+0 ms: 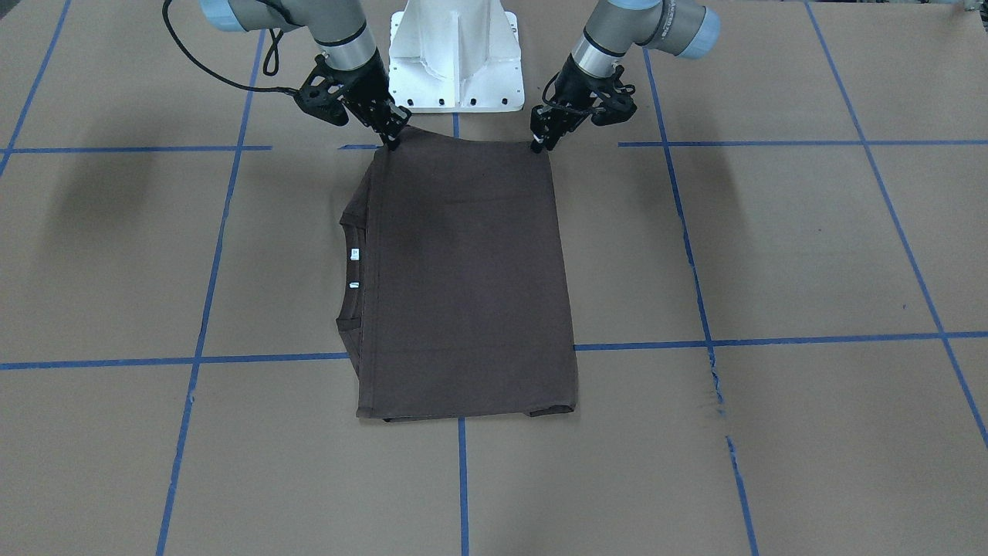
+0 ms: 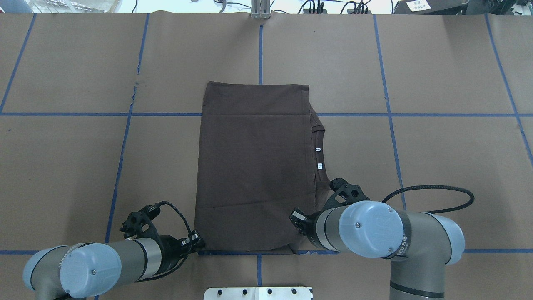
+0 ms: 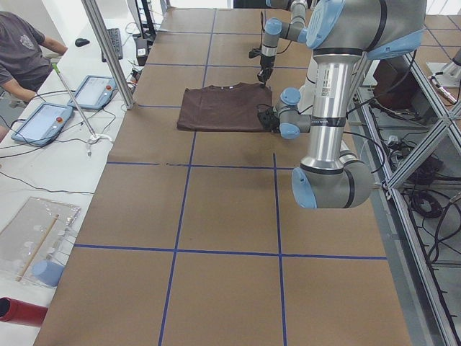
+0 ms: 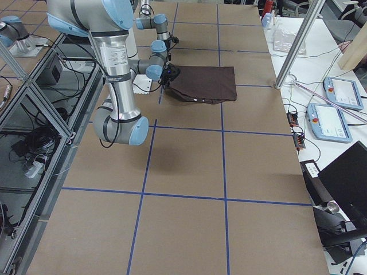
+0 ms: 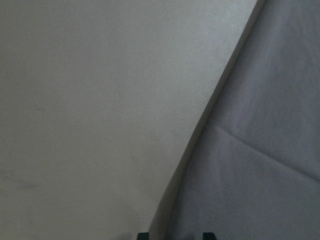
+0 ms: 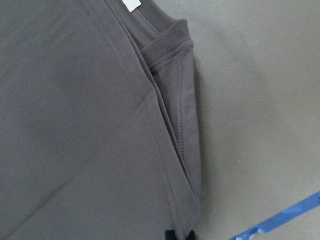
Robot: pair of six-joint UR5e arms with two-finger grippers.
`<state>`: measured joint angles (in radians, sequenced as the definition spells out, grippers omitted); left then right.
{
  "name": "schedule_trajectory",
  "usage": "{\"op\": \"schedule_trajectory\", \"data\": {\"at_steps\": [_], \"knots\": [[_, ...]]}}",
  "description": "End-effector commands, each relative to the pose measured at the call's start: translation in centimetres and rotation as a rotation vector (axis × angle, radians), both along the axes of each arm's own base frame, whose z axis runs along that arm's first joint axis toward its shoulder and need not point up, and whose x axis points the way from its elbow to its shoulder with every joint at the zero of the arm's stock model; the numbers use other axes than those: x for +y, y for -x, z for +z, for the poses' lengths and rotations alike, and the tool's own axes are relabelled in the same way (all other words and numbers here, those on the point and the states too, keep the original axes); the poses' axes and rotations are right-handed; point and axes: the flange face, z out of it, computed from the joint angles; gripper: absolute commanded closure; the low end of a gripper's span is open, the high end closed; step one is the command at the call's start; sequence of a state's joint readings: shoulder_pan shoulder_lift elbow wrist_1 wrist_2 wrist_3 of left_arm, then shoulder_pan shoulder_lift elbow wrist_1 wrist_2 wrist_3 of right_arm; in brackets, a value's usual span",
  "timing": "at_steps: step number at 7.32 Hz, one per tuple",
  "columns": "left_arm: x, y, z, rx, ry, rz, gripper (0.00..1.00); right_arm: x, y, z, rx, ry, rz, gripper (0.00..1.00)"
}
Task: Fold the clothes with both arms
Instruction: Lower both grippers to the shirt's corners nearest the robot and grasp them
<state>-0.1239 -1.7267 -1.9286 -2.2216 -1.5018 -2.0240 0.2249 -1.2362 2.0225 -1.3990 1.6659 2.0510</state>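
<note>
Very little can be read. On the right arm (image 2: 420, 233), a black band (image 2: 400, 246) at 5 o'clock in the overhead view shows white letters that look like "EED". Two small white tags (image 2: 320, 166) sit at the neck of the T-shirt (image 2: 254, 166), but their print is too tiny to read. A white sticker (image 3: 325, 83) on the left arm (image 3: 324, 137) is too small to read as well.

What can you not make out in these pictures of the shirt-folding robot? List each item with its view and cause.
Grip: whether the left claw and right claw pinch the T-shirt; tips too small in the front view, cut off at the bottom edge in both wrist views.
Neck tags: print too small in every view.
Lower layers of the shirt: hidden under the top fold, all views.
</note>
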Motion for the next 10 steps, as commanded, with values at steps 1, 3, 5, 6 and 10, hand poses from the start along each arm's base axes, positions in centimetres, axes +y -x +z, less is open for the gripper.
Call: {"op": "schedule_trajectory", "data": {"at_steps": [1,3,5,6,10], "knots": [[0.1,-0.1,-0.5,0.015,0.024,-0.006,1.00,0.0,0.0,0.0,-0.001,0.000,0.001,1.00],[0.2,2.1,-3.8,0.088,0.015,-0.009,1.00,1.2,-0.8,-0.1,-0.010,0.000,-0.016,1.00],[1.0,8.2,-11.0,0.163,0.009,-0.002,1.00,3.8,-8.0,-3.0,-0.107,0.011,-0.020,1.00],[0.8,10.5,-14.1,0.175,0.006,-0.009,1.00,1.7,-10.5,-4.4,-0.104,0.015,0.034,1.00],[-9.4,10.3,-17.2,0.098,-0.048,-0.105,1.00,-9.7,-9.8,-6.4,-0.089,0.015,0.172,1.00]]}}
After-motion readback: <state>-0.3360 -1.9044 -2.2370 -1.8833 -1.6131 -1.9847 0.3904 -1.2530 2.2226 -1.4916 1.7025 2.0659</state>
